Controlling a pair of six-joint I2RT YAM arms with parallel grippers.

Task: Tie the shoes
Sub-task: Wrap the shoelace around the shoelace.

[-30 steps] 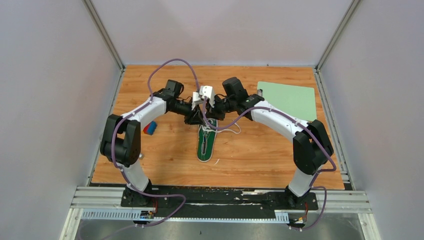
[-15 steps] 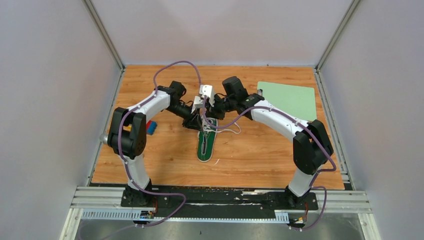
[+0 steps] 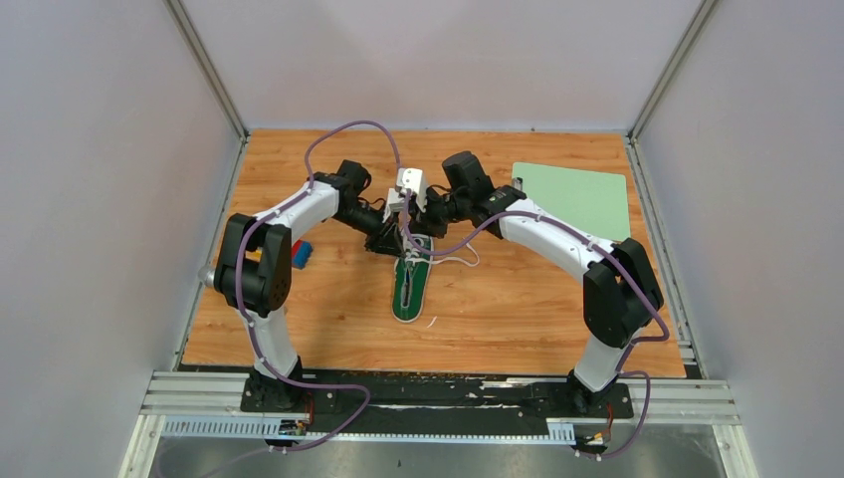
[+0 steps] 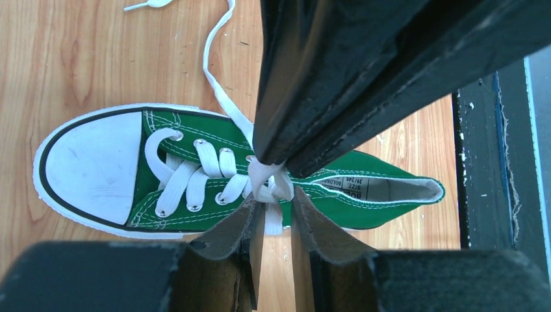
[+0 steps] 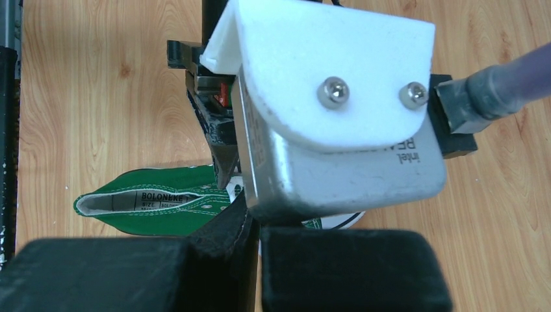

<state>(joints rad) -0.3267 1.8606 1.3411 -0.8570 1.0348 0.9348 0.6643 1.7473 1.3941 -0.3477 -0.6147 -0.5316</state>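
– Two arms are seen converged in the top view; what has been altered there?
– The left arm has been swung inward at the elbow, its wrist kept over the green sneaker. The sneaker lies mid-table, heel toward 6 o'clock, toe hidden beneath the wrists at 12. The right arm has not been shifted. A green mat lies at 2 o'clock on the table.
– And from the left wrist?
– The left gripper is shown partly open, its gap lately narrowed. A strand of the white laces hangs inside that gap but is not yet pinched. From 12 o'clock the right gripper is brought to a point on the lace crossing by the tongue. It is fully closed, and the lace there appears to be held.
– The right wrist view?
– Most of it is blocked by the other wrist camera. The sneaker's heel is seen at 9 o'clock, and the closed right fingers at 6.
– What is meant for the task?
– A grasp on the second strand is judged to be under way. Only a first crossing is seen, and no bow has been formed.
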